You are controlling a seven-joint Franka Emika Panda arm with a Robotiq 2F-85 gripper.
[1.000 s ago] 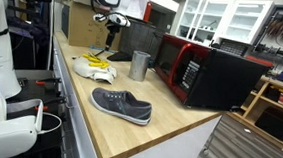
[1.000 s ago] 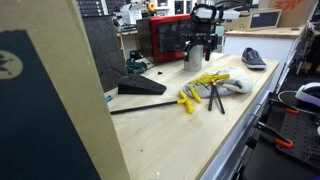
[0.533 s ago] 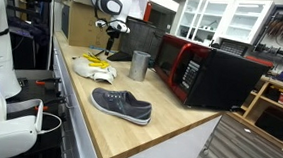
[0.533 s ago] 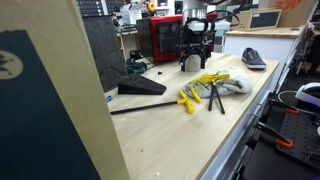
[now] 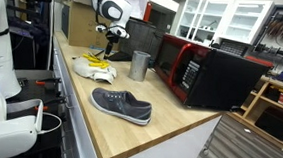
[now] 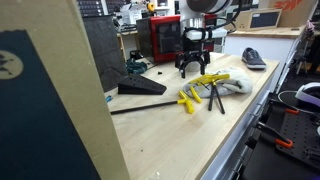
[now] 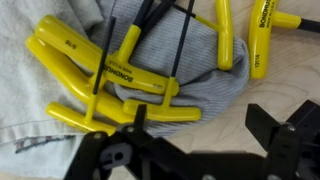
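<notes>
Your black two-fingered gripper (image 6: 192, 71) hangs just above the yellow T-handled hex keys (image 7: 120, 78)
Its jaws stand wide apart, holding nothing; the keys lie heaped on a crumpled grey cloth (image 7: 195, 62) on the wooden workbench (image 6: 165, 128)

White, rounded arm (image 5: 107, 7) with dark joint rings (glossy shell), matte black pincer (image 6: 192, 71)
</notes>
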